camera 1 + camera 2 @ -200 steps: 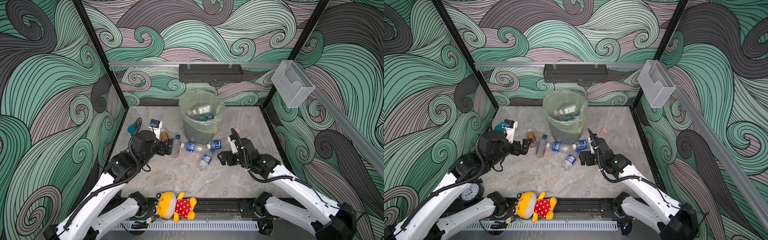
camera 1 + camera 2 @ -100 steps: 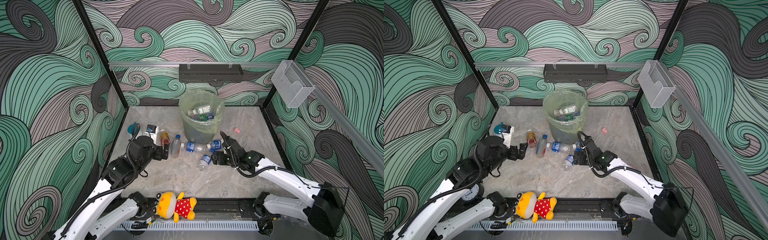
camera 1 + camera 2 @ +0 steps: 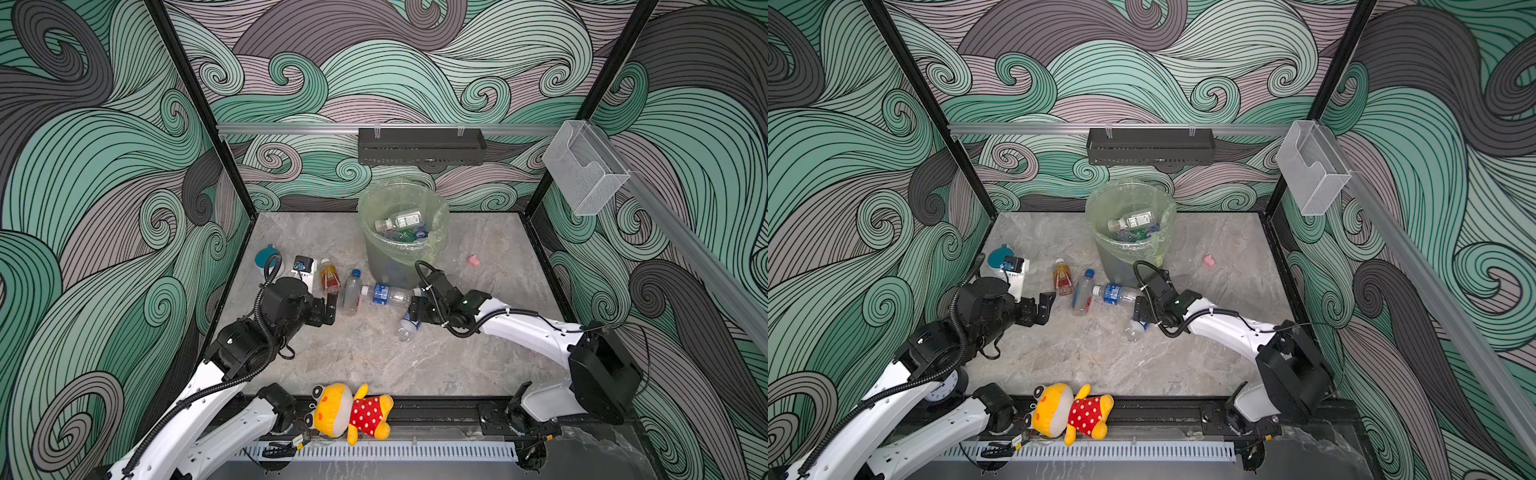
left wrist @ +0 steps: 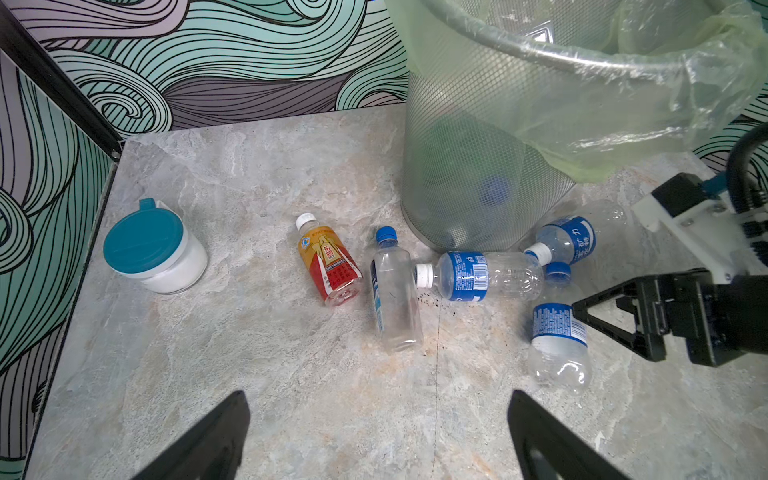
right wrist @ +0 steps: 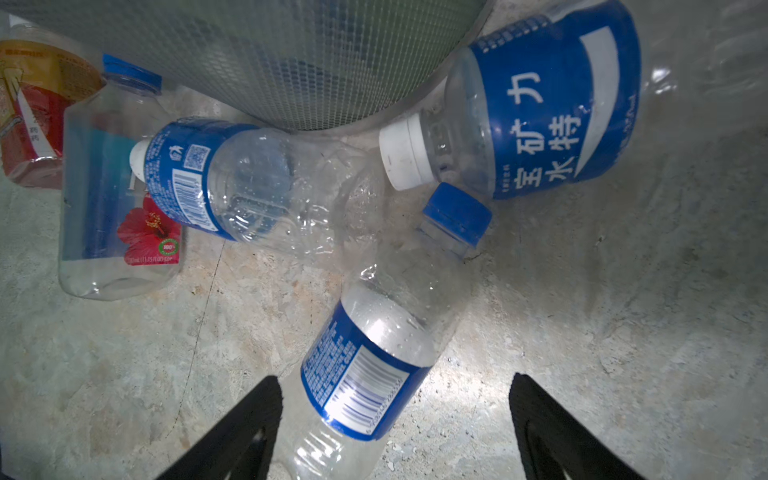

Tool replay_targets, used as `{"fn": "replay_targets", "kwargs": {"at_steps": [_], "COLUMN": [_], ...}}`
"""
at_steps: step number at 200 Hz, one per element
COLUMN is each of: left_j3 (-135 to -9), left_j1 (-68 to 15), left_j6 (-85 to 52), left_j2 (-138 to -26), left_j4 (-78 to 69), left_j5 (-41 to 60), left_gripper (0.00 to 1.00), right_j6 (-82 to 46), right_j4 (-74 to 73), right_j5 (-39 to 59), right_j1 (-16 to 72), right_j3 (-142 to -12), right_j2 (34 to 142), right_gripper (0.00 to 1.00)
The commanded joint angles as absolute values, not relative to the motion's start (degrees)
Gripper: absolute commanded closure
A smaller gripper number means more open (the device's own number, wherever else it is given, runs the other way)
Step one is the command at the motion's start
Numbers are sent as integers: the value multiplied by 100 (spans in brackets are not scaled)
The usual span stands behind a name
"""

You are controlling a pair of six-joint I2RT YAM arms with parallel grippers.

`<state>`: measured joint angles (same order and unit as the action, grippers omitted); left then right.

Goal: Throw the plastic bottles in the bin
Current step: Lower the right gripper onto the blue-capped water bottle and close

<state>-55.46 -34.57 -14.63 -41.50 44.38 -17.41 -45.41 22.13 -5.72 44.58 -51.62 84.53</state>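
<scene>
We see grey surface (image 3: 374,357). Bin (image 3: 380,259) stands at back centre, several plastic bottles (image 3: 399,220) inside. Left tool (image 4: 378,395) spread wide, empty, short of loose bottles. Right tool (image 5: 395,378) open, straddling blue-capped bottle (image 5: 365,374), not clamped on it. We count four more lying near bin foot: two white-capped bottles (image 4: 478,276), clear bottle (image 4: 395,299), orange-red bottle (image 4: 328,266).

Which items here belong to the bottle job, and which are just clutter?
Job: orange-red plastic bottle; clear flower-label bottle; crumpled blue-label bottle; blue-label bottle with large white characters; blue-capped blue-label bottle; grey mesh bin with yellow-green liner, bottles inside.
Clutter: teal-lidded white cup; yellow plush toy in red dotted dress; white wire-mesh wall basket; small pink object; black wall shelf.
</scene>
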Motion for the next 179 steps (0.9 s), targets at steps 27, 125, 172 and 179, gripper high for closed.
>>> {"fn": "replay_targets", "kwargs": {"at_steps": [27,125,172,179], "left_j3": [-5502,-5418,-5276,-5257], "left_j1": [-3411,-3412,-3410,-3410], "left_j6": [-1415,-1332,-1272,-1271], "left_j2": [-3946,-3916,-3896,-3886], "left_j4": [4715,4766,4685,4676], "left_j5": [-1846,-1933,-2013,-2047], "left_gripper": [1,1,1,1], "right_j6": [-4741,-4902,-4909,-4896], "right_j4": [1942,1759,1712,1737], "right_j5": [-790,-774,-807,-832], "right_j1": [4500,4493,4500,4500], "right_j3": [-5301,-5261,-5108,-5091], "right_j2": [8798,9340,9388,9401], "right_gripper": [18,23,26,27]}}
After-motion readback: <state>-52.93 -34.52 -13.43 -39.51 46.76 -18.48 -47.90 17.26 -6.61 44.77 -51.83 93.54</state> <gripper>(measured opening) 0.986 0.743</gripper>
